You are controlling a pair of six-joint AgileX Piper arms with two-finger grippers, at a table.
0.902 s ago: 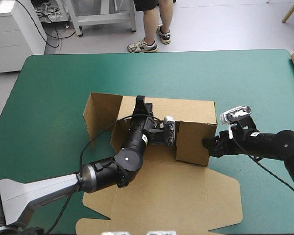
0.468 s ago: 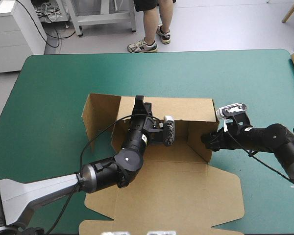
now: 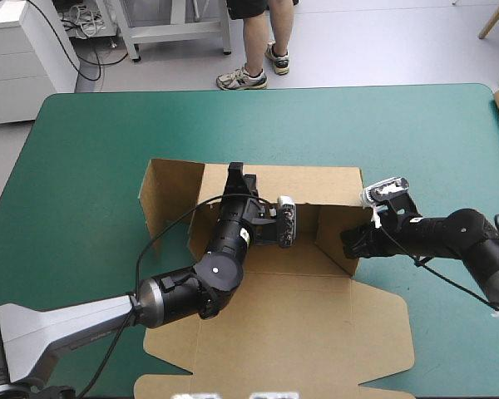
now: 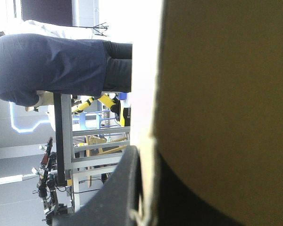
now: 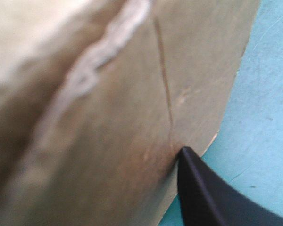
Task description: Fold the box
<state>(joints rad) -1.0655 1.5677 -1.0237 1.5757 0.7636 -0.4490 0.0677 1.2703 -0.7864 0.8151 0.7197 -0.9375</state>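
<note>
Since the earlier moment the right wall of the box (image 3: 299,324) has tipped in from its outward splay to stand more upright, and the right tool (image 3: 350,243) has shifted slightly with it. Nearest, the brown lid panel lies flat on the teal-green bench (image 3: 83,158). Beyond it the right tool is closing on the right wall's near edge, with one black finger (image 5: 212,188) against the board. Farther off, the left tool (image 3: 238,174) is clamped over the far wall's top edge, the sheet between its fingers. The left wall stands splayed outward.
</note>
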